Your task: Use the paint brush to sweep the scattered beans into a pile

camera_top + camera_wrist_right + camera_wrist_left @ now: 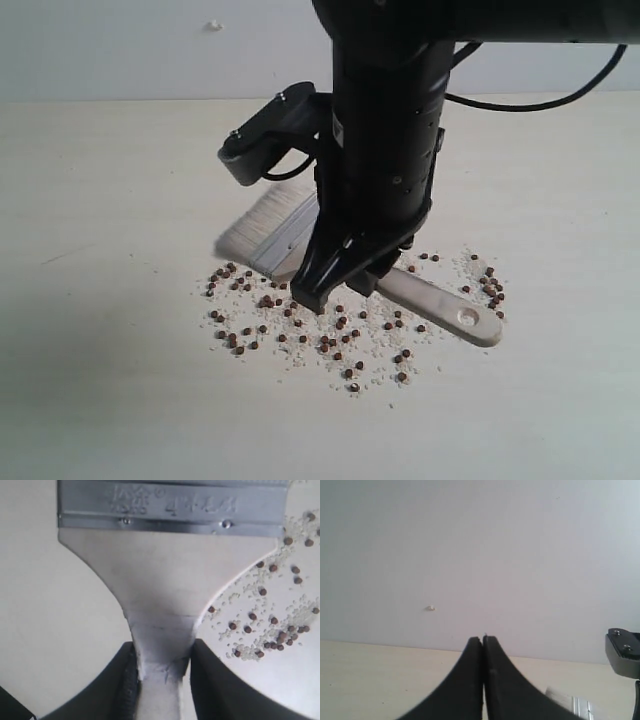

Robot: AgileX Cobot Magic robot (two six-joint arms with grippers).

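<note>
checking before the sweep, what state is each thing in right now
paint brush: handle gripped at its narrow neck
beans: scattered loose, not yet in a pile
right claw: shut on the paint brush
left claw: shut, holding nothing

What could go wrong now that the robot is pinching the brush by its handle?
The right gripper pinches the paint brush only at its narrow handle neck, so the brush might twist or slip once its bristles push against the table. Also, the beans lie close on both sides of the handle, so swinging the brush could flick some farther away instead of gathering them.
</note>
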